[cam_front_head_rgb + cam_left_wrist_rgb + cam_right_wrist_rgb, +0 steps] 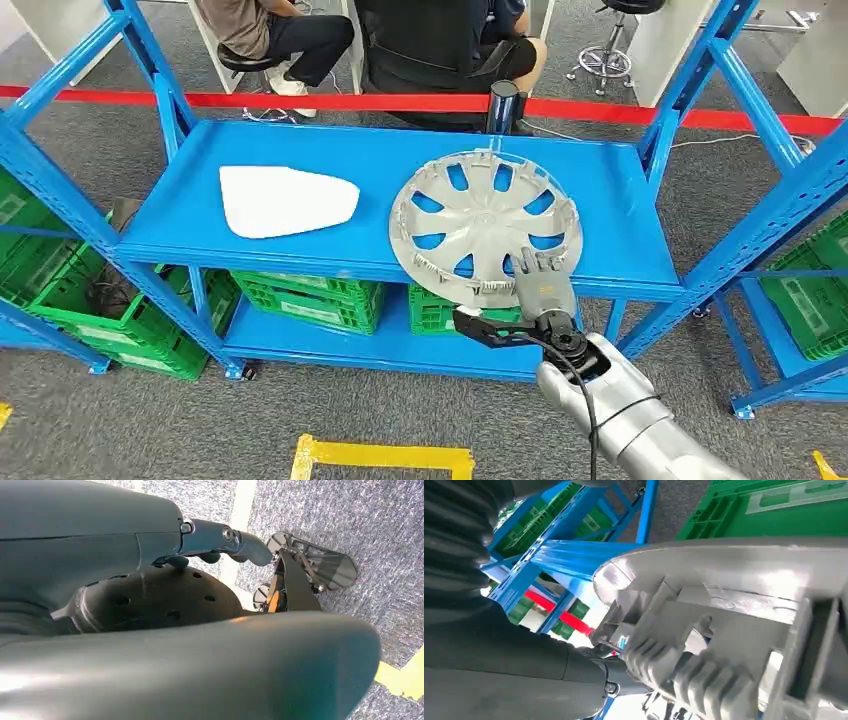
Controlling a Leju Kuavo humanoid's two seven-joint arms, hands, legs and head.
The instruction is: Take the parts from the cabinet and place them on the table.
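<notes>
right hand [540,290] grips the near rim of the round silver plastic hubcap [485,225], fingers clamped over its edge, on the blue metal shelf [620,215]; a white flat curved panel [283,200] lies left of it. left hand's [220,540] fingers: cannot tell.

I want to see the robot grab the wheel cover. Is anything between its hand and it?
No. The right hand already has its fingers on the near rim of the round silver plastic wheel cover on the blue metal shelf. Nothing sits between them.
</notes>
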